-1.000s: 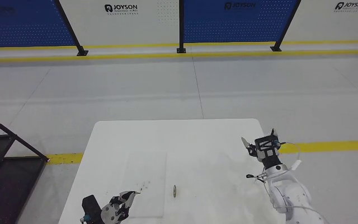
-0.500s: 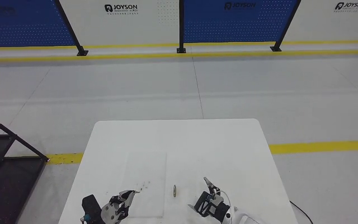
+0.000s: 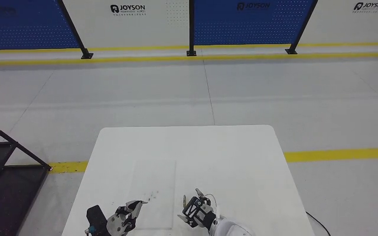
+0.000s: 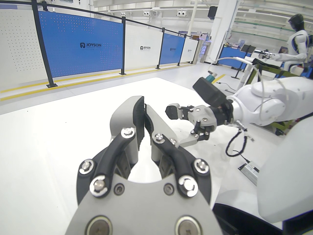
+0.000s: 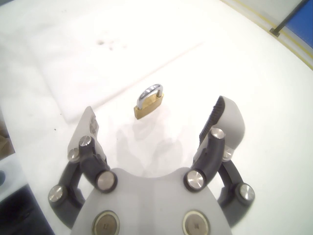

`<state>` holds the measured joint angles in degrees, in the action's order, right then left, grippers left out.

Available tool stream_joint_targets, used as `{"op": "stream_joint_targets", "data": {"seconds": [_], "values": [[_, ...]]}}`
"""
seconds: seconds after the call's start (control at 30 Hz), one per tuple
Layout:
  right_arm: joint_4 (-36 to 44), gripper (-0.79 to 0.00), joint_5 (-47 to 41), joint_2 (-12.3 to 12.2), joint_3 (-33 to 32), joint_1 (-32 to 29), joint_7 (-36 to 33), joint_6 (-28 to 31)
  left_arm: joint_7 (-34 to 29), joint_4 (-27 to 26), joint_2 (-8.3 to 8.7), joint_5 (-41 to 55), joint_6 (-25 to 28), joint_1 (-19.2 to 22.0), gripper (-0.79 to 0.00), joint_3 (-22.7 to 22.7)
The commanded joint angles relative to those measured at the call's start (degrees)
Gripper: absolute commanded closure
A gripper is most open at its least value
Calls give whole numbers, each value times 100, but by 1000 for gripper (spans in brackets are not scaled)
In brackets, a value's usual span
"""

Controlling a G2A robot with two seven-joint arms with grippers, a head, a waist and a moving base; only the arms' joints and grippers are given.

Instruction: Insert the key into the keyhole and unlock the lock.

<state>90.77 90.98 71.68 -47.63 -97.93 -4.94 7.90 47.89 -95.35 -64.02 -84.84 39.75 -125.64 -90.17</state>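
Brass padlock [image 5: 148,103] on white table [image 5: 220,50], right gripper [image 5: 153,107] close by it, fingers apart, left gripper [image 4: 144,117] fingers together.

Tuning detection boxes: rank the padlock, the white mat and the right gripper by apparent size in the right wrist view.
1 and 2. white mat and right gripper: similar extent. The gripper sits close to the camera, so I leave these two unranked.
3. padlock: clearly smallest.

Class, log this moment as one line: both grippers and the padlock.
left gripper: shut, above table | right gripper: open, over padlock, not touching | padlock: on table beside white mat
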Motion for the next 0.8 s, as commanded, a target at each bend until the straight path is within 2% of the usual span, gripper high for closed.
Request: {"op": "stream_joint_targets", "data": {"seconds": [0.0,0.03,0.1,0.13,0.17,0.2,0.37,0.53,0.63,0.67,0.7,0.77], "values": [[-123,-782,11,38,123,100,-12,-54,0,0,0,0,0,0,0,0],[-176,-739,10,54,167,138,-17,-84,0,0,0,0,0,0,0,0],[-270,-730,-19,81,236,202,-25,-126,0,0,0,0,0,0,0,0],[-310,-686,-40,92,261,231,-23,-137,0,0,0,0,0,0,0,0],[-352,-606,-50,103,283,261,-22,-157,0,0,0,0,0,0,0,0],[-394,-597,-46,113,302,294,-20,-190,0,0,0,0,0,0,0,0],[-634,-388,-142,176,378,483,-3,-327,0,0,0,0,0,0,0,0],[-783,-271,-244,222,443,601,26,-350,0,0,0,0,0,0,0,0],[-823,-148,-245,236,468,631,70,-390,0,0,0,0,0,0,0,0],[-816,-37,-247,237,469,637,103,-393,0,0,0,0,0,0,0,0],[-804,0,-250,236,463,636,140,-396,0,0,0,0,0,0,0,0],[-727,0,-270,222,406,621,245,-398,0,0,0,0,0,0,0,0]]}}
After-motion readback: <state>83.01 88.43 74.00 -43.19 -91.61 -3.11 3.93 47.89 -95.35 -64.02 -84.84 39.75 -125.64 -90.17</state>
